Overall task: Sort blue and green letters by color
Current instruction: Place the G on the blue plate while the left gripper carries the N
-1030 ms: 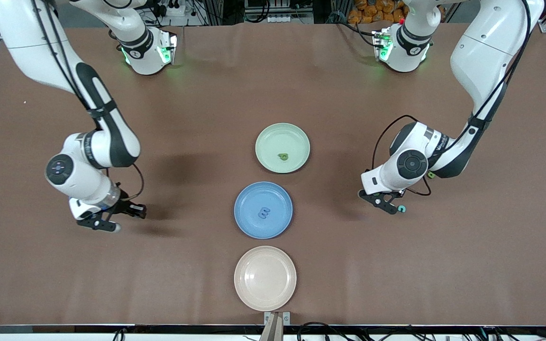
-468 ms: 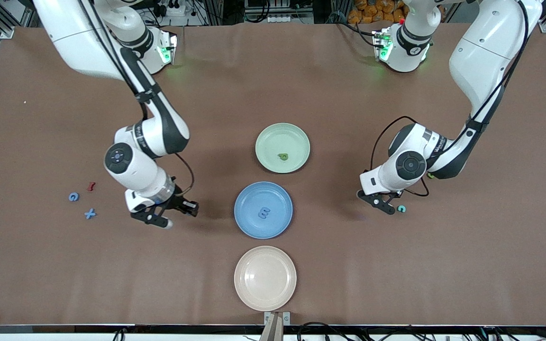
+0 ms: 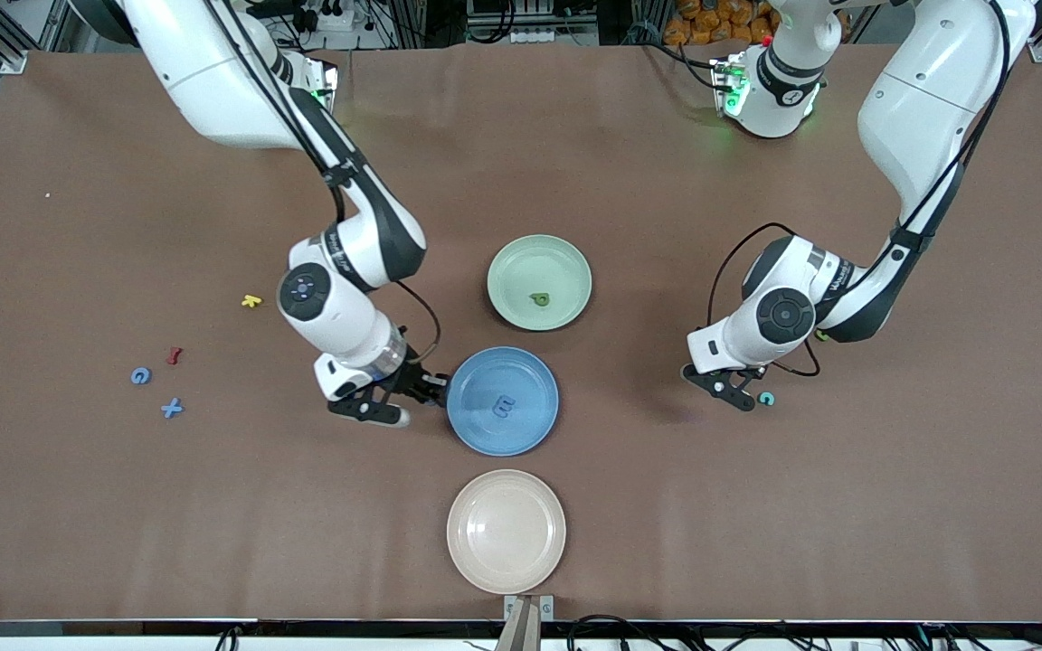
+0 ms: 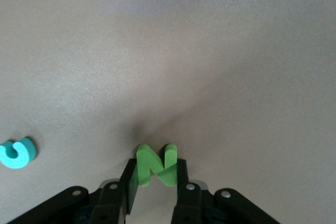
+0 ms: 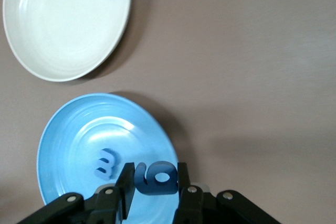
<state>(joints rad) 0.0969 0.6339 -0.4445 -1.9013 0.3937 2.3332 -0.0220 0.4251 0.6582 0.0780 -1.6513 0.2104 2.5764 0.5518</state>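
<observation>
Front view, sorting in progress. Right gripper (image 3: 412,398) at the rim of the blue plate (image 3: 476,425), jaws pinched on a blue 6 (image 5: 156,177); blue E (image 3: 505,407) already lying in that plate. Best carried further over the dish centre, lowered close, then released clear of the E. Right forearm angled down from the base, wrist tipped toward the plate. Left gripper (image 3: 738,391) low at the tabletop toward the left arm's end, jaws closed against a green N (image 4: 156,164) standing between them; wants a square, firm pinch before lifting toward the green plate (image 3: 521,258), where one green letter (image 3: 539,299) lies. Teal letter (image 3: 766,398) just beside on the table. Blue O (image 3: 140,375) and blue X (image 3: 172,409) unsorted toward the right arm's end.
</observation>
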